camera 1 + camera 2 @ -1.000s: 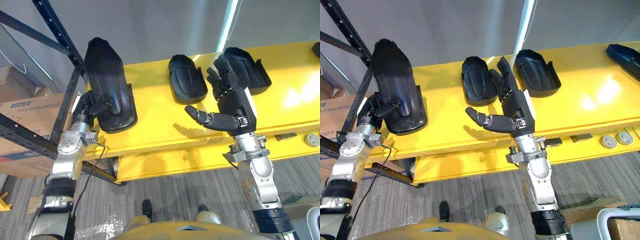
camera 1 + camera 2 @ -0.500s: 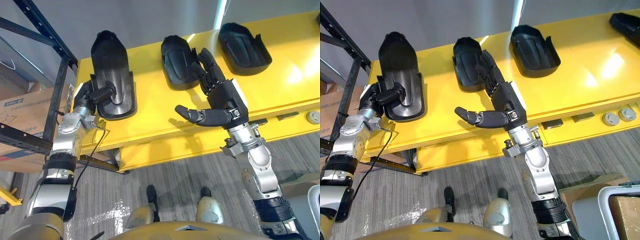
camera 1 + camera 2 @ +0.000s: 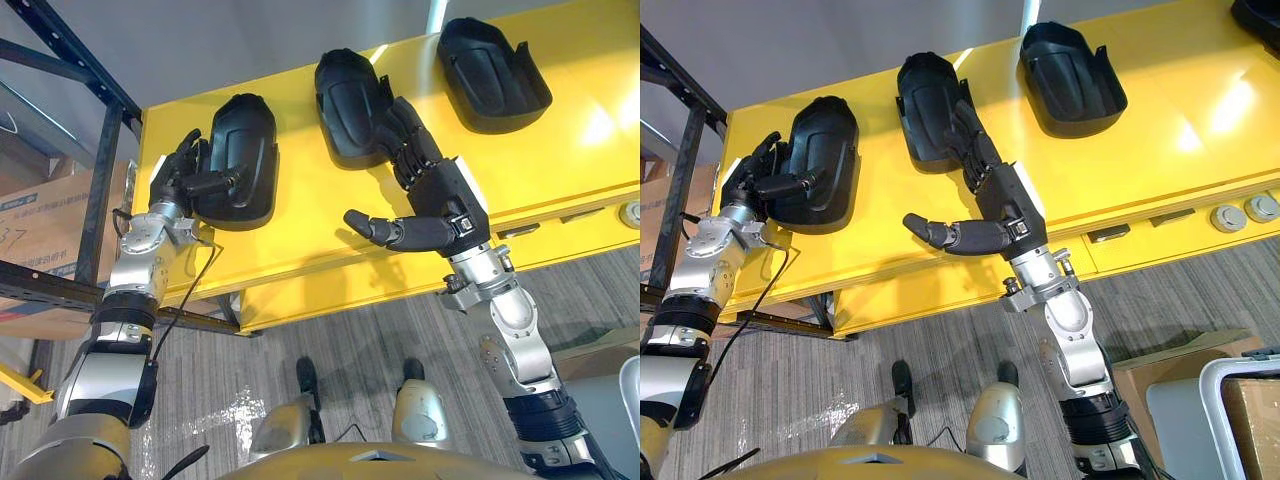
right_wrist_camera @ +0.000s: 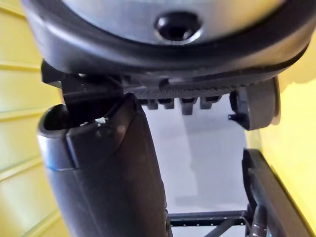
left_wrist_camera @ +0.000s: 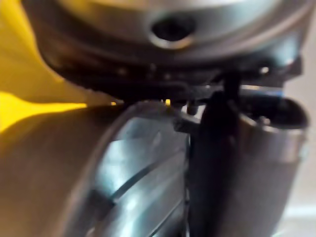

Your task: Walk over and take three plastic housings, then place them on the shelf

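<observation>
Four black plastic housings lie on the yellow table point(image 3: 320, 230). My left hand point(image 3: 178, 180) is letting go of the left housing point(image 3: 240, 160), which lies flat near the table's left end. The thumb is laid over its rim and the fingers are against its outer wall. In the left wrist view that housing's glossy surface point(image 5: 138, 187) sits right beside the thumb point(image 5: 247, 163). My right hand point(image 3: 432, 195) is open above the table, fingers stretched over the near end of the middle housing point(image 3: 345, 100), thumb point(image 4: 108, 173) spread apart. The right housing point(image 3: 492, 72) lies untouched.
A black metal shelf frame point(image 3: 100, 190) stands just left of the table, with a cardboard box point(image 3: 40, 230) on its lower level. The fourth dark housing point(image 3: 1260, 10) lies at the far right. Round grey parts point(image 3: 1245, 212) sit on the front ledge. A box in a bin point(image 3: 1230, 400) stands on the floor at right.
The left housing has gone from standing tilted in my left hand to lying flat on the table. My right hand has moved down and left over the middle housing. The camera has shifted.
</observation>
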`<state>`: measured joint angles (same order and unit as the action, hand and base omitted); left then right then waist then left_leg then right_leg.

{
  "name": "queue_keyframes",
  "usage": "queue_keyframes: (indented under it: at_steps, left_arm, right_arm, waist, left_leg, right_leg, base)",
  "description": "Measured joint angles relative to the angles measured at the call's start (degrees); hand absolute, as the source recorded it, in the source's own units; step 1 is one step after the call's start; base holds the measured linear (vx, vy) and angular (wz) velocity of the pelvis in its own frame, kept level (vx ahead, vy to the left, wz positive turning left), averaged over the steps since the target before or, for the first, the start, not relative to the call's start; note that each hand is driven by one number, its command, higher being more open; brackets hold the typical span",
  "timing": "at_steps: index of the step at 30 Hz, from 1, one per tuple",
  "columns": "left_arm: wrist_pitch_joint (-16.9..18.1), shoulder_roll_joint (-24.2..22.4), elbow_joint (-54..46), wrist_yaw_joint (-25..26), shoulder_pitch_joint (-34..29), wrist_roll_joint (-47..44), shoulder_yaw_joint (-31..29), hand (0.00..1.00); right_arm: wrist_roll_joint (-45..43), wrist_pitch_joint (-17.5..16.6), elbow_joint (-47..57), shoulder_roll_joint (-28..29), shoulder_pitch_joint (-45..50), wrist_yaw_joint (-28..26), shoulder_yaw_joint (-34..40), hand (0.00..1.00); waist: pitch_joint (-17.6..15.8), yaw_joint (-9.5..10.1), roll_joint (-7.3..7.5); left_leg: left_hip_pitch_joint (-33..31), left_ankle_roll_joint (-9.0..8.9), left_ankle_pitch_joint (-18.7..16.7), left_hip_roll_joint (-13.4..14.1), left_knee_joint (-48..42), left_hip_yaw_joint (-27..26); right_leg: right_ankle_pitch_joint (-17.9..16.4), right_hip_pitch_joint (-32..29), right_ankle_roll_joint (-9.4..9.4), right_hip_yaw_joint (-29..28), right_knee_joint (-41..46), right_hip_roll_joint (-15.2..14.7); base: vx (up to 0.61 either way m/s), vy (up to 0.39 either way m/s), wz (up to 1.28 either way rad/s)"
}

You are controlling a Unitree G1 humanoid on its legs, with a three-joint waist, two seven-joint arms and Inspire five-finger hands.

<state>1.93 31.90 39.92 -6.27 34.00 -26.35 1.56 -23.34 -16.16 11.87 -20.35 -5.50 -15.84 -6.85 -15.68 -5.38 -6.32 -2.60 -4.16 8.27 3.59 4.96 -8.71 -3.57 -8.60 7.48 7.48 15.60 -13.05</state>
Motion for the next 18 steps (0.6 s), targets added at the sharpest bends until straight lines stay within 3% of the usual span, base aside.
queue_keyframes:
  at_steps: [4, 11, 16, 18]
  left_arm:
    - [-2.3, -0.1, -0.1, 1.6, -0.1, 0.0, 0.2, 1.0]
    - [-2.0, -0.6, -2.7, 5.3, -0.4, -0.1, 1.0, 1.0]
    - [-1.9, -1.3, -21.6, 9.6, -7.7, 0.2, -0.8, 1.0]
    - [0.2, -3.6, -33.6, 11.2, -13.9, 0.2, -3.1, 1.0]
  right_arm:
    - [0.0, 0.0, 0.0, 0.8, 0.1, -0.2, -0.7, 1.0]
    - [0.5, -0.6, 0.0, 3.2, 0.2, 1.8, -0.9, 1.0]
    - [2.8, -0.8, -1.2, 4.9, 0.9, 4.8, -0.5, 1.0]
    - [4.9, -0.9, -2.6, 5.0, 1.2, 6.4, -0.3, 1.0]
  waist:
    - [0.0, -0.58, 0.02]
    - [0.4, -0.69, 0.55]
    - [2.1, 0.42, 3.22]
    - [3.9, 0.89, 3.75]
  left_leg:
    - [1.2, -0.12, -0.4, 0.1, 0.1, 0.1]
    - [1.9, 0.13, -0.7, 0.5, 0.2, 0.8]
    - [2.3, 0.1, -0.2, 0.1, -0.1, 1.0]
    - [3.1, 0.08, -0.2, 0.1, -0.1, 1.1]
  right_leg:
    - [0.1, 2.0, 0.28, 0.3, -1.2, 0.1]
    - [2.6, 6.1, 1.38, 2.0, -7.4, 0.5]
    - [3.5, 9.0, 1.18, 3.9, -10.6, 0.7]
    - [3.5, 10.8, 1.11, 4.9, -11.4, 0.9]
  base:
    - [0.0, 0.0, 0.0]
    - [0.03, 0.02, 0.07]
    - [0.07, 0.009, 0.15]
    - [0.05, -0.01, 0.18]
